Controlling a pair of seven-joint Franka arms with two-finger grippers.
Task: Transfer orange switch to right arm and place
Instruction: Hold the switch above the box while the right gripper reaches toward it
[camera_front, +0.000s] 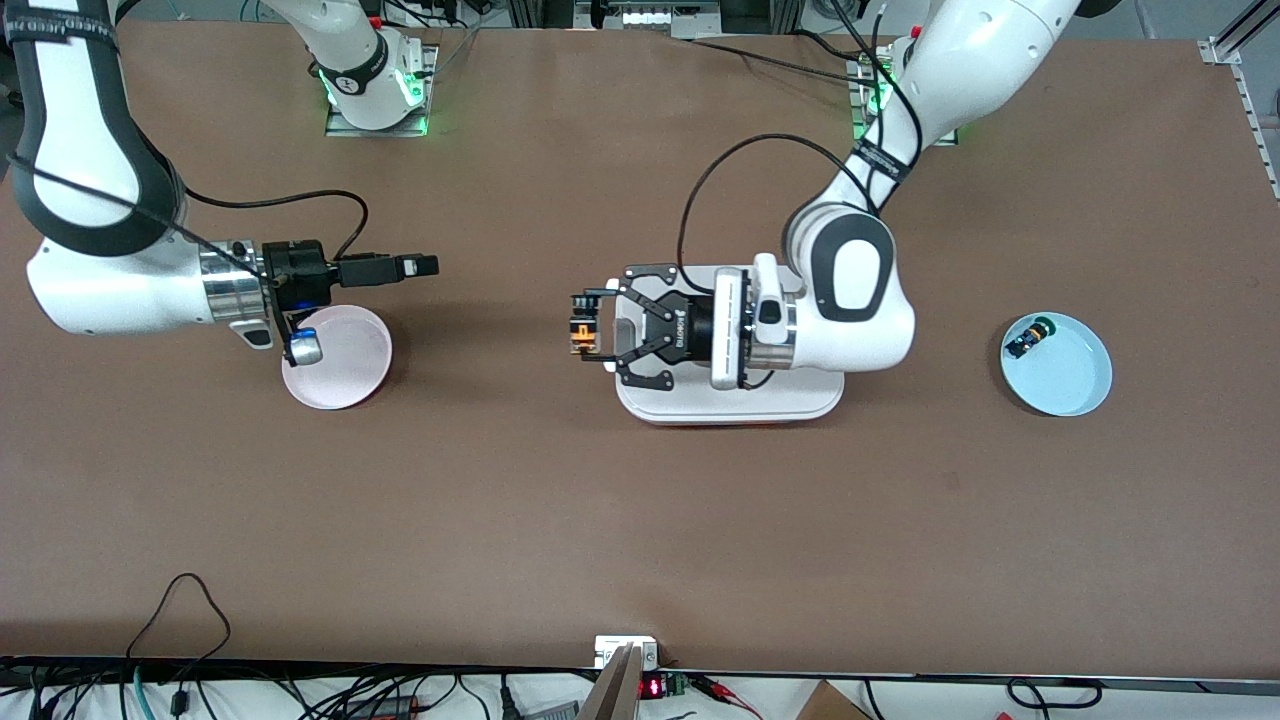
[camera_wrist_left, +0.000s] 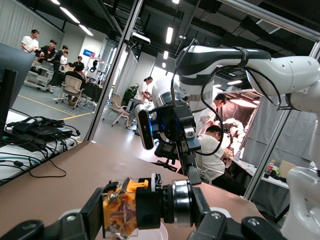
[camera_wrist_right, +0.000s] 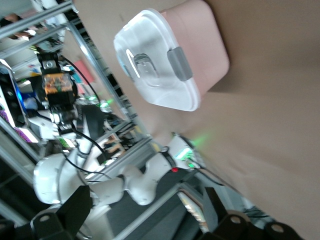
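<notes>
While the two arms face each other over the brown table (camera_front: 640, 520), this is how things stand, placed against the white lidded box (camera_front: 730, 400) in the middle.

Orange switch: the orange switch (camera_front: 581, 335) is up in the air, just off the edge of the white lidded box toward the right arm's end of the table, pinched in the left claw.

Left claw: the left claw (camera_front: 590, 338) is clenched on the switch, its wrist lying level above the box, fingers pointing toward the right arm.

Switch against the claw: it sits right at the fingertips (camera_wrist_left: 95, 212), one pad on each side, with its orange face (camera_wrist_left: 120, 215) and a small yellow nub showing between them and pointing outward.

Right claw: the right claw (camera_front: 425, 266) is released, holding nothing, well apart from the box and over the table beside the pink plate (camera_front: 345, 385); that arm is moving.

How it will handle: I'd judge it very light and stiff, hard plastic with thin metal parts that could bend; smooth sides, so it may twist or slip under a shallow pinch.

Where to take hold: probably on the free end that sticks out past the left fingertips, across the flat sides, clear of the metal bits.

Also there: a blue plate (camera_front: 1075, 385) toward the left arm's end, with a small dark part (camera_front: 1028, 338) in it.
</notes>
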